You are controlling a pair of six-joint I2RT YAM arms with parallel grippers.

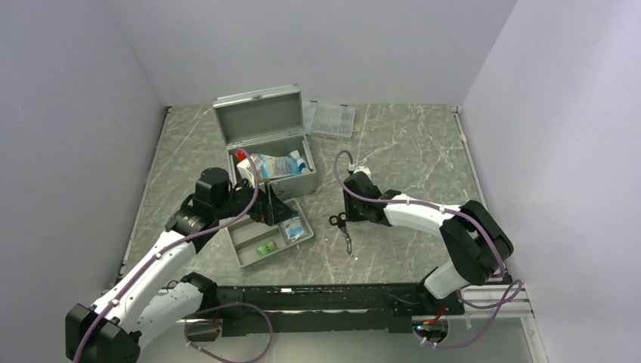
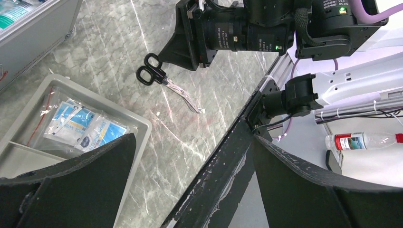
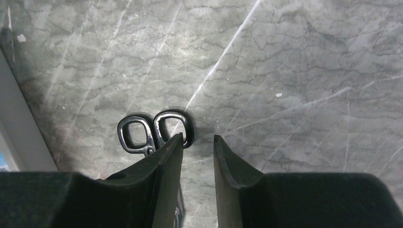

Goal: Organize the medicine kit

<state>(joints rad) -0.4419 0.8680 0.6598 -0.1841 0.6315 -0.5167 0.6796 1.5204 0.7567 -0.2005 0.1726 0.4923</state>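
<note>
- Sitting in the upper middle of the top view, the medicine kit (image 1: 261,121) has its lid up; its long side runs left to right
- the left gripper (image 2: 192,142) is nearer, just below the kit over the grey tray (image 1: 246,243); jaws wide open, holding nothing
- the scissors (image 1: 348,236) lie flat, lower right of the kit, blades pointing down
- the right gripper (image 3: 198,142) is at their rings; jaws a little apart, the edge of one ring between; the kit is up and left from it
</note>
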